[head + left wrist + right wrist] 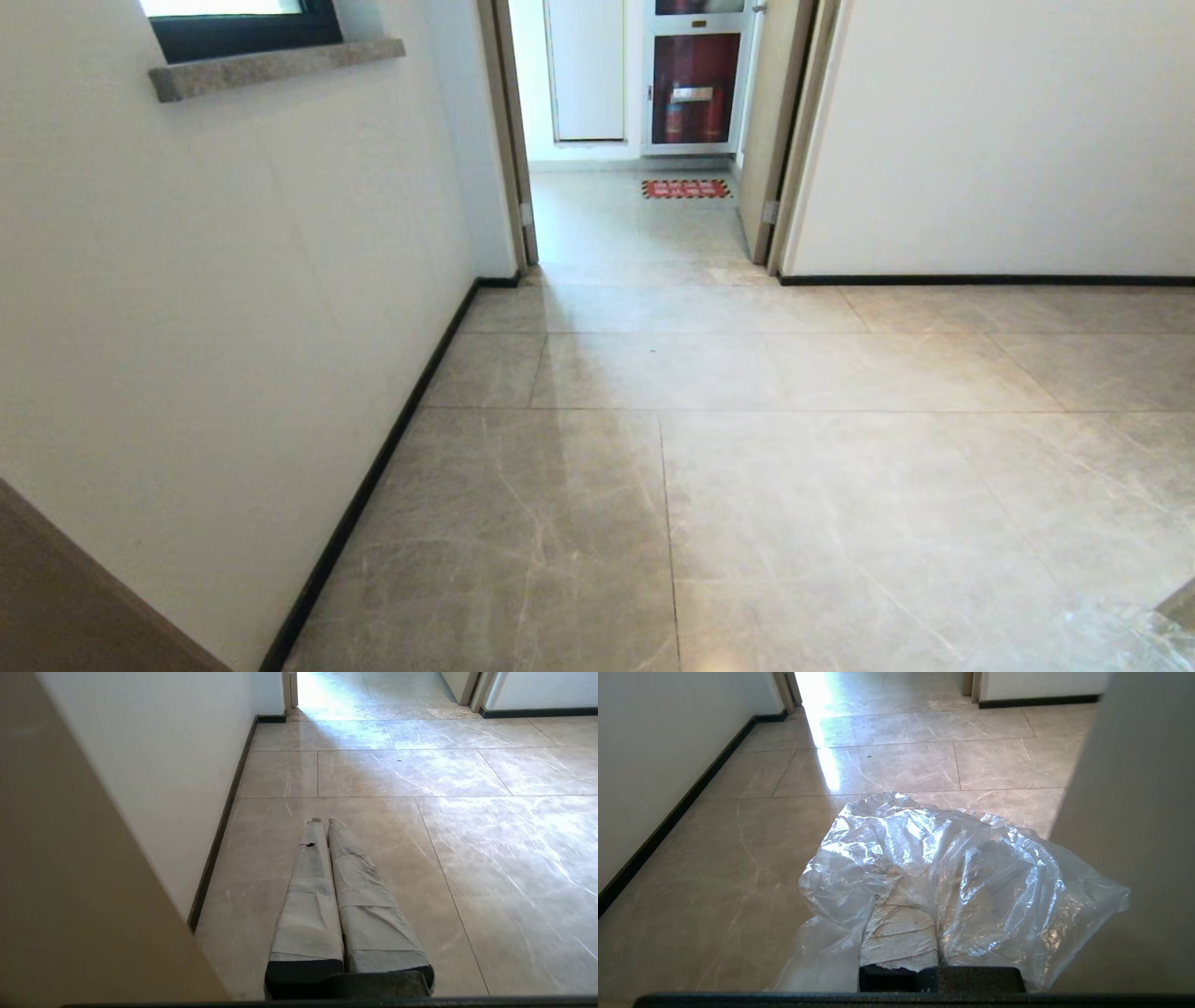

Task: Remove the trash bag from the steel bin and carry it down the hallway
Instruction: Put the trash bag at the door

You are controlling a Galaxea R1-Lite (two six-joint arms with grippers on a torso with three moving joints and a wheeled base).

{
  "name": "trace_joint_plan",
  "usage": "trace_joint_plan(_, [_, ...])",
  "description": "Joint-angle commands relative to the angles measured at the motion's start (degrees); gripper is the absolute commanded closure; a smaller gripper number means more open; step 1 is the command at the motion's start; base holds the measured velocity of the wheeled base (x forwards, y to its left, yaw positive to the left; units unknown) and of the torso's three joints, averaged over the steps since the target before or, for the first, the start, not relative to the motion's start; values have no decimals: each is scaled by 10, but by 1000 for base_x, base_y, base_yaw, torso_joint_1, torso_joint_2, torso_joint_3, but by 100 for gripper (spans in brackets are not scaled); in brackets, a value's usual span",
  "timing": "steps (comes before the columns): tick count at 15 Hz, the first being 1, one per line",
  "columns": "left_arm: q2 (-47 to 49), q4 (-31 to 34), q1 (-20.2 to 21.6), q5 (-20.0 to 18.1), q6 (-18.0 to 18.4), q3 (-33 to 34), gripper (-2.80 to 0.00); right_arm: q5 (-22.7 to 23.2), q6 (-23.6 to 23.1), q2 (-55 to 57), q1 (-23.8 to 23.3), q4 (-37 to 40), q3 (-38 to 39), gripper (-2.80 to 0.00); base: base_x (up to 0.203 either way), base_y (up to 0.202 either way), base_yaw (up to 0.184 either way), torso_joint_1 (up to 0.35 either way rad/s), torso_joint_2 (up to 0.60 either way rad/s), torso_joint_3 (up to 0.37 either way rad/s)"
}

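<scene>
The clear, crinkly trash bag billows over my right gripper, which is shut on its plastic; the taped fingers show through the film and their tips are hidden. A corner of the trash bag shows at the bottom right of the head view. My left gripper hangs low over the tiles, shut and holding nothing. The hallway floor of glossy grey marbled tiles stretches ahead. The steel bin is out of view.
A white wall with a black baseboard runs along the left, with a stone window sill above. An open doorway ahead shows a red floor mat and a cabinet. Brown panels stand close on both sides.
</scene>
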Motion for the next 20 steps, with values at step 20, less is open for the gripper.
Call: trace_joint_plan(20, [0, 0, 0, 0, 0, 0, 0, 0, 0, 1, 0, -1, 1, 0, 194, 0, 1, 3, 2, 2])
